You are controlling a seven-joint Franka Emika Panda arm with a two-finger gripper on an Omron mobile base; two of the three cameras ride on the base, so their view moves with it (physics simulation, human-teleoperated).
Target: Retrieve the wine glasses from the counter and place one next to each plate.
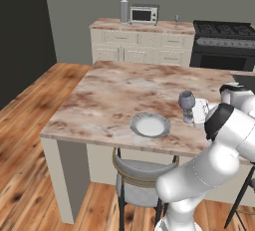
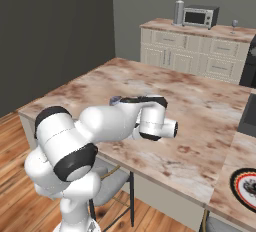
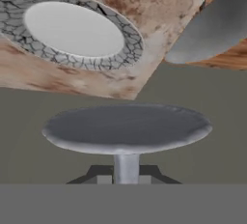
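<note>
The pincer (image 1: 191,117) is clamped narrow on the stem of a wine glass (image 1: 187,104), holding it upright over the marbled island top (image 1: 124,95), just right of the grey stone-rimmed plate (image 1: 150,125). In the hand view the glass's round foot (image 3: 126,128) spreads flat just beyond the fingertips (image 3: 103,179), with the plate up and to the left. That plate lies close to the island's near edge, above a grey-seated stool (image 1: 137,174). Bare marble stretches behind and to the left of the plate, all the way to the far edge. A second wine glass (image 1: 176,21) stands well apart on the back counter (image 1: 144,26), right of the toaster oven (image 1: 143,14) and a grey canister (image 1: 124,11), near the counter's end by the black stove (image 1: 221,43). In the right base view, a plate with black rim and red ring (image 2: 246,186) lies at the island's near right edge, well clear of the arm.
</note>
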